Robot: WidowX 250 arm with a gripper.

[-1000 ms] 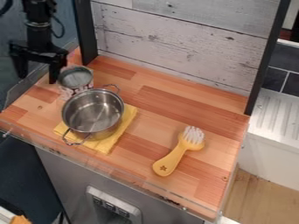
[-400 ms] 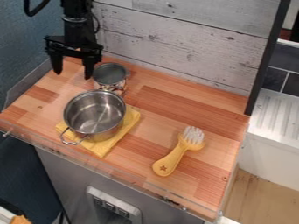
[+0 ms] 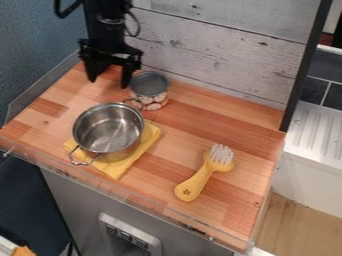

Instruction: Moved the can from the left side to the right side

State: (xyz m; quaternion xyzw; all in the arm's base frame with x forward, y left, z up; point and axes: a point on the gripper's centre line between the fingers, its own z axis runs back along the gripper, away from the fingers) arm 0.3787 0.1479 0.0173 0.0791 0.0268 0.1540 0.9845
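My black gripper (image 3: pixel 108 82) hangs over the back left of the wooden counter, its two fingers apart with nothing between them. Right beside its right finger stands the can (image 3: pixel 150 91), upright, with a grey top and a patterned side. The can is behind and to the right of the metal pot, near the back wall. Whether finger and can touch, I cannot tell.
A metal pot (image 3: pixel 107 131) with two handles sits on a folded yellow cloth (image 3: pixel 150 137) at the counter's left. A yellow brush (image 3: pixel 198 179) with white bristles lies at the front right. A pale wooden wall (image 3: pixel 220 55) closes off the back of the counter (image 3: pixel 220 112).
The gripper has moved right along the back of the counter, and the can has shifted right with it, past the pot. The pot and cloth have shifted slightly. The brush has stayed put.
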